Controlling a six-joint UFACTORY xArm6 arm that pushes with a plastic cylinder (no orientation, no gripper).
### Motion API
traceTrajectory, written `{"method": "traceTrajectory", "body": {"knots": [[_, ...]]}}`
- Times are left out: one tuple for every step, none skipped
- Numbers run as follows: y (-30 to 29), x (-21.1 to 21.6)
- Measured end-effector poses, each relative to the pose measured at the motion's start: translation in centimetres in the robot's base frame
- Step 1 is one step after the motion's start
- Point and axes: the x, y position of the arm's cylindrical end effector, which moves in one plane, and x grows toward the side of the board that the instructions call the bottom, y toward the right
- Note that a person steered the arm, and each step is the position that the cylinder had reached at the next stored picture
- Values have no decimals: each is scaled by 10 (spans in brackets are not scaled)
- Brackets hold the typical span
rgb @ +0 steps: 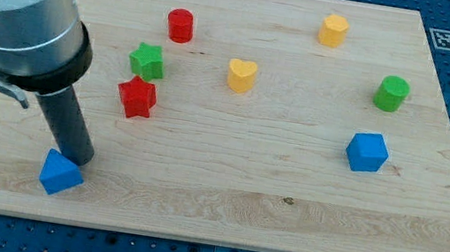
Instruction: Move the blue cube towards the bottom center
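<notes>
The blue cube [368, 152] sits on the wooden board [222, 206] at the view's right, about mid-height. My tip [80, 161] is far from it, at the view's lower left. There it stands just above and right of a second, angular blue block [61, 173], touching or almost touching it. The dark rod rises from the tip toward the view's upper left into the arm's grey body [19, 6].
A red star [136, 97], a green star [147, 61] and a red cylinder [180, 25] lie at the upper left. A yellow heart [241, 75] lies near the top centre. A yellow block [333, 30] and a green cylinder [392, 93] lie at the upper right.
</notes>
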Motion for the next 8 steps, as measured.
{"method": "traceTrajectory", "body": {"knots": [[6, 0], [11, 0], [10, 0], [13, 6], [57, -2], [148, -7], [220, -6], [229, -6]]}}
